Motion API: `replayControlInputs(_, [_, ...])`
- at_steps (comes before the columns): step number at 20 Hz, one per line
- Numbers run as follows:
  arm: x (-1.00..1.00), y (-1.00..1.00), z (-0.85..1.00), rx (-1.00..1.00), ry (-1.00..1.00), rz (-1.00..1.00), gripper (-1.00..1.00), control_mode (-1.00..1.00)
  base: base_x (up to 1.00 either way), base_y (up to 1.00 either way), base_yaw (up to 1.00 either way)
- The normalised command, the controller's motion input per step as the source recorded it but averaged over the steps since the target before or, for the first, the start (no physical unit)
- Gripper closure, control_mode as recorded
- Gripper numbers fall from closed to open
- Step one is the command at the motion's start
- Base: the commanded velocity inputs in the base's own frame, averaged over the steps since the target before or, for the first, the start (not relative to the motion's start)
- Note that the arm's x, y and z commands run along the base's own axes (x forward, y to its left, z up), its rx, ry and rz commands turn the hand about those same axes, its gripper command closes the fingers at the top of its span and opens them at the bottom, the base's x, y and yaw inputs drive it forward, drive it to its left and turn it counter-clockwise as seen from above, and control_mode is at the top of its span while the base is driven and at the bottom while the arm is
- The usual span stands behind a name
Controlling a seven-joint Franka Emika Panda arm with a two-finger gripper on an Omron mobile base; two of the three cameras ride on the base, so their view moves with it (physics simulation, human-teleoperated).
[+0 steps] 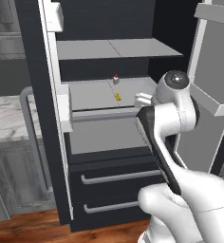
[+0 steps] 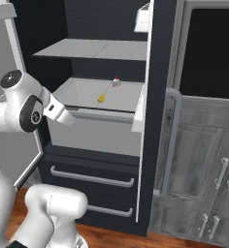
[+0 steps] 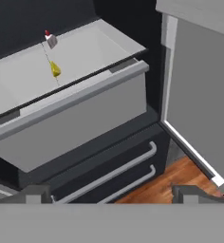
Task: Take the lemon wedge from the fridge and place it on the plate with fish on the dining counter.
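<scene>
Fridge (image 1: 38,118) open. Lemon wedge (image 1: 117,97) lies mid-shelf (image 1: 90,95), just in front of a small white, red-topped item (image 1: 116,79) toward the back edge. Gripper (image 3: 111,194) well short of shelf, fingers apart, holding nothing. Risk: wedge is tiny, so an off-centre approach may nudge it or clip the shelf's front lip.

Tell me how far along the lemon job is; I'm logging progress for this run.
Done: the fridge stands open, its shelves in view. In hand: nothing yet; the tool is open, short of the shelf, facing it. The lemon wedge lies on the middle shelf, beside a small white item with a red top. Left: reach in, grasp the wedge, carry it to the plate.
</scene>
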Motion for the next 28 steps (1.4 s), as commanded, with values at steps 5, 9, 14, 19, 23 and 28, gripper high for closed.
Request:
replayControlInputs(5, [-0.05, -0.45, 0.0, 0.15, -0.02, 0.17, -1.0, -1.0, 0.0, 0.0, 0.0])
replayControlInputs(9, [0.07, 0.07, 0.0, 0.05, 0.0, 0.02, -1.0, -1.0, 0.0, 0.0, 0.0])
replayControlInputs(14, [0.16, 0.59, -0.02, 0.0, 0.0, 0.02, -1.0, -1.0, 0.0, 0.0, 0.0])
replayControlInputs(19, [0.35, 0.44, -0.02, 0.0, 0.0, 0.0, -1.0, -1.0, 0.0, 0.0, 0.0])
replayControlInputs(23, [0.08, -0.54, 0.0, 0.0, -0.03, 0.0, -1.0, -1.0, 0.0, 0.0, 0.0])
replayControlInputs(28, [0.0, 0.0, 0.0, 0.0, 0.0, 0.0, -1.0, -1.0, 0.0, 0.0, 0.0])
